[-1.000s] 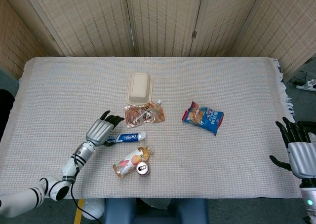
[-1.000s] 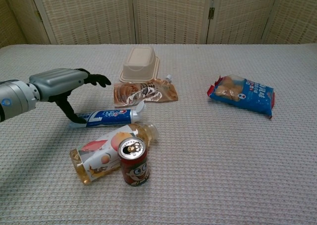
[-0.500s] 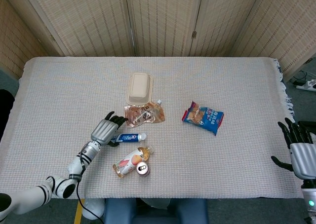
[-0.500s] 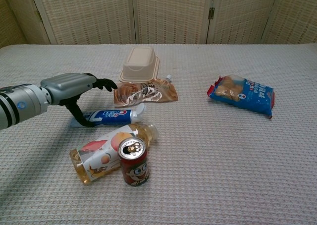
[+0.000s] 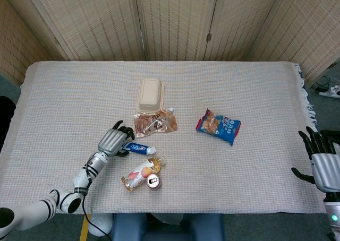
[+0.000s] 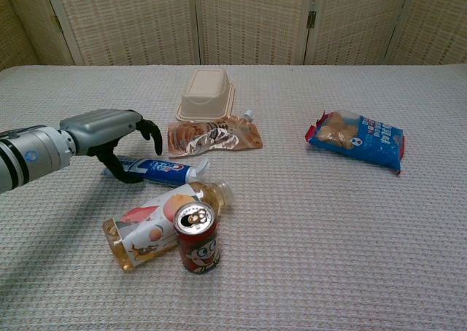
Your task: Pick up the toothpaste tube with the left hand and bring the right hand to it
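Observation:
The blue-and-white toothpaste tube (image 5: pixel 141 148) (image 6: pixel 164 170) lies on the cloth left of centre, its cap pointing right. My left hand (image 5: pixel 111 140) (image 6: pixel 102 127) is over the tube's tail end. Its fingers curl down on the far side and its thumb presses the near side, but it does not yet grip that end. The tube still rests on the table. My right hand (image 5: pixel 323 164) hovers off the table's right edge with its fingers spread and nothing in it; the chest view does not show it.
A juice bottle (image 5: pixel 139 173) (image 6: pixel 153 222) lies just in front of the tube, with a red can (image 5: pixel 153 181) (image 6: pixel 197 238) standing beside it. Behind the tube are a foil pouch (image 5: pixel 155 124) and a beige lidded box (image 5: pixel 150 94). A blue snack bag (image 5: pixel 219 126) lies right of centre.
My left hand moved in over the tube's tail and its fingers began to close. The tail swung away from me, so the tube now lies more slanted. The right hand barely moved.

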